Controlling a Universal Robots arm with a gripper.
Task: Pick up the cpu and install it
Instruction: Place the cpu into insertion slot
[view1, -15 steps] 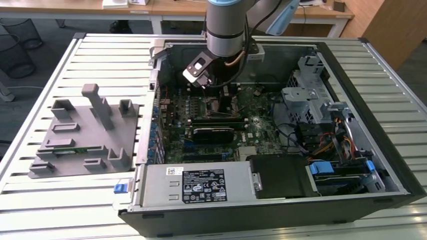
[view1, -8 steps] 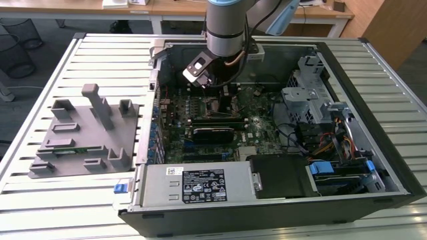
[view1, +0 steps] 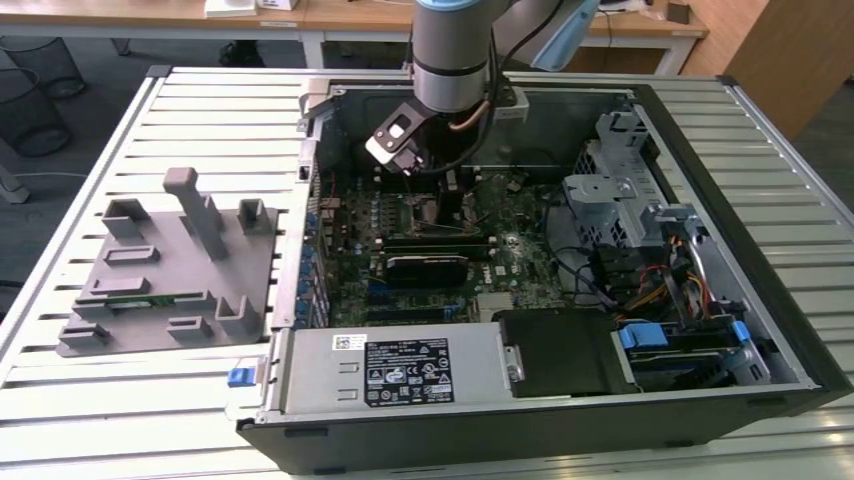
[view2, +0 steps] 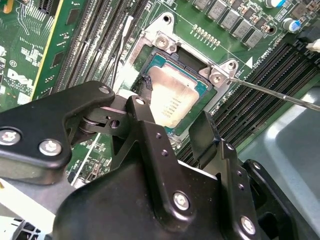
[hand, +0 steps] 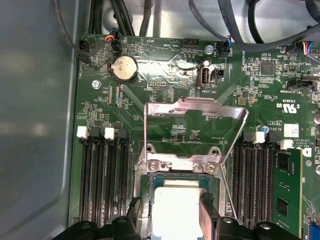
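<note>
Your gripper (view2: 174, 106) sits low inside the open computer case (view1: 534, 430), right over the socket (view2: 165, 41) on the green board (hand: 130, 125). The cpu (view2: 172, 97) lies flat within the socket's frame, between the two black fingers (view2: 150, 130). The fingers stand a little farther apart than the chip is wide, with a gap at one of the two opposite edges between them, so I judge that you do not have hold of it. I cannot tell whether it rests on the socket floor. The hinged metal plate (hand: 195, 107) stands raised beyond the chip, and the thin lever (view2: 275, 93) is swung out to one side.

Treat the chip as light, stiff and thin. Its smooth metal top is likely slippery, and its edges give your fingers little depth to bite on. Hold it by those two opposite edges, kept level, with a gentle squeeze. The delicate parts are probably its underside and the socket's contacts beneath it. A tilt, a sideways drag or any hard downward push could damage them.
</note>
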